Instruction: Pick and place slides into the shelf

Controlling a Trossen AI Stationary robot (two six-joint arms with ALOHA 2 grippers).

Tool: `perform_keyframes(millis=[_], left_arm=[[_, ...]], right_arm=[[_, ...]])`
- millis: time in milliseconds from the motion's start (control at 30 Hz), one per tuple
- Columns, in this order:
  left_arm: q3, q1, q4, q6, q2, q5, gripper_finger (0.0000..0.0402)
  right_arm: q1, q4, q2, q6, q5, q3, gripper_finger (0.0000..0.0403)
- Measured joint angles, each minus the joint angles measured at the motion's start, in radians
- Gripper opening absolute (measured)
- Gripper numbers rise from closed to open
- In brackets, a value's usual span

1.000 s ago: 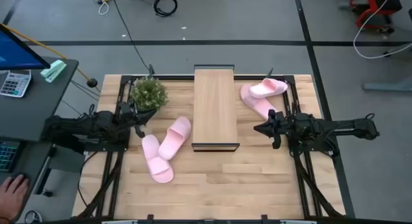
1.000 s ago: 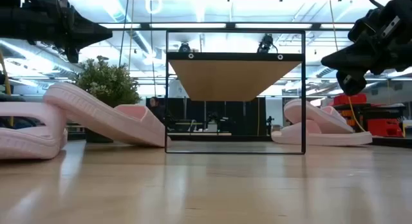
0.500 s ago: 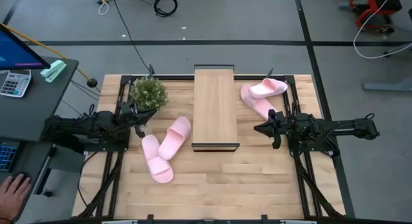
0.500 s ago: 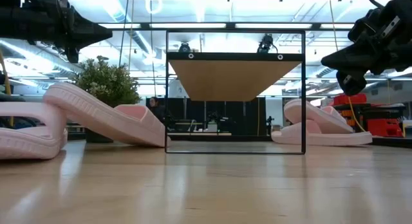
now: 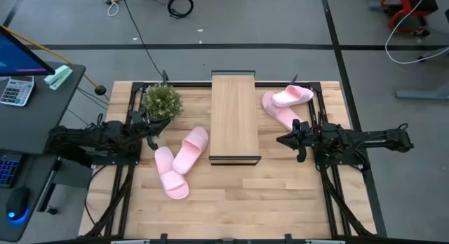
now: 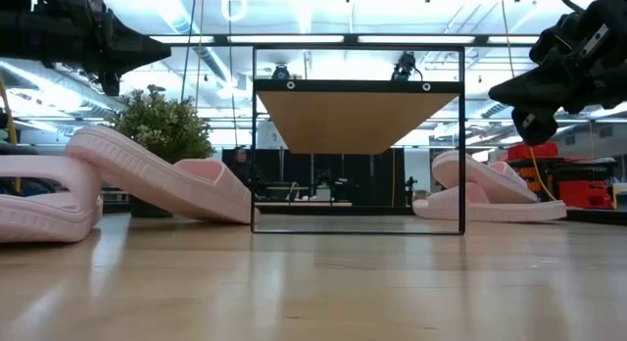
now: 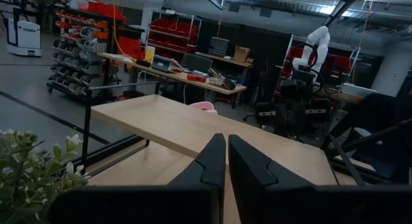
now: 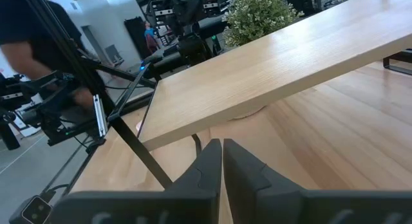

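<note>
Nothing on my table has moved since the earlier frame: left gripper (image 5: 150,132) and right gripper (image 5: 280,140) hang shut and empty on either side of the shelf (image 5: 234,118). Two slides (image 5: 181,162) lie left of it, two (image 5: 284,104) right.

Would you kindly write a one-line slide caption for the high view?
Both grippers, left and right, shut and empty, flank the shelf, with four pink slides loose on the table.
</note>
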Motion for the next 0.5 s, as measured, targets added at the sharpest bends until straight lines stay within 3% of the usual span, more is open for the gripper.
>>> perform_keyframes(millis=[500], left_arm=[[0.0, 0.0, 0.0, 0.0, 0.0, 0.0, 0.0035]], right_arm=[[0.0, 0.0, 0.0, 0.0, 0.0, 0.0, 0.0023]])
